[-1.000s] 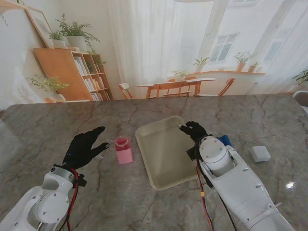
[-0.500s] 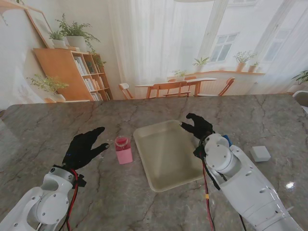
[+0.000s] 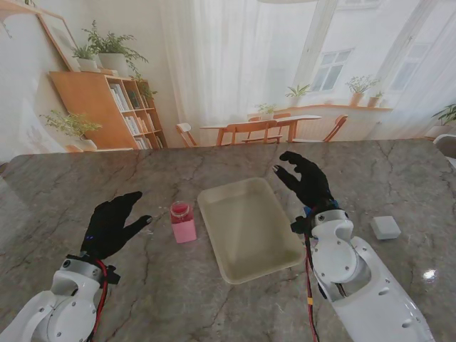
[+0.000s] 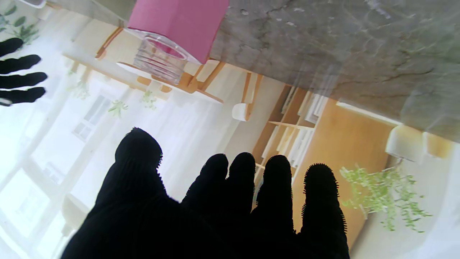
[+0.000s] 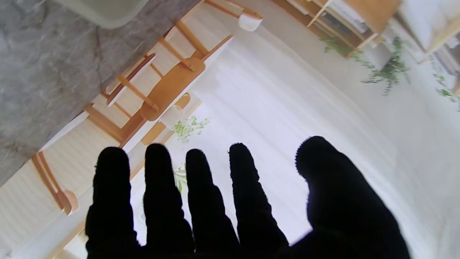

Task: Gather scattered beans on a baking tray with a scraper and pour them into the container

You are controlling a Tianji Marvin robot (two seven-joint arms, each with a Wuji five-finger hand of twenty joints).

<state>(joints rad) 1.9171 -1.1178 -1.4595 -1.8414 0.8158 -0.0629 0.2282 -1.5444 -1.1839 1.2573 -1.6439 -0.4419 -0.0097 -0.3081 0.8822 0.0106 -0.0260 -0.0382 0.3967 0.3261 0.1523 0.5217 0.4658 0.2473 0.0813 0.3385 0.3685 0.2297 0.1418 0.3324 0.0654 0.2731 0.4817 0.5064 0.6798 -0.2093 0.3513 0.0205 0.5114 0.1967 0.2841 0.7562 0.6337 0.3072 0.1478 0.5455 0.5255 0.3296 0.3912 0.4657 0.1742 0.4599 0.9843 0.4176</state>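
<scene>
A cream baking tray [image 3: 217, 206] lies in the middle of the marble table; I make out no beans on it. Left of it stands a pink container [image 3: 182, 222] with a clear neck, also seen in the left wrist view as the pink container [image 4: 178, 21]. My left hand [image 3: 112, 224] hovers open to the left of the container, fingers spread, holding nothing. My right hand [image 3: 305, 178] is raised at the tray's far right corner, open with fingers apart. A bit of the blue scraper shows by my right wrist. A corner of the tray [image 5: 104, 10] appears in the right wrist view.
A white block [image 3: 385, 227] lies on the table to the right of my right forearm. The table's far edge runs across the stand view, with a shelf, chairs and windows behind it.
My right hand has let go of the tray's right rim, lifted and partly closed, moving farther from me. The tray settled slightly left. The left hand drew back a little.
</scene>
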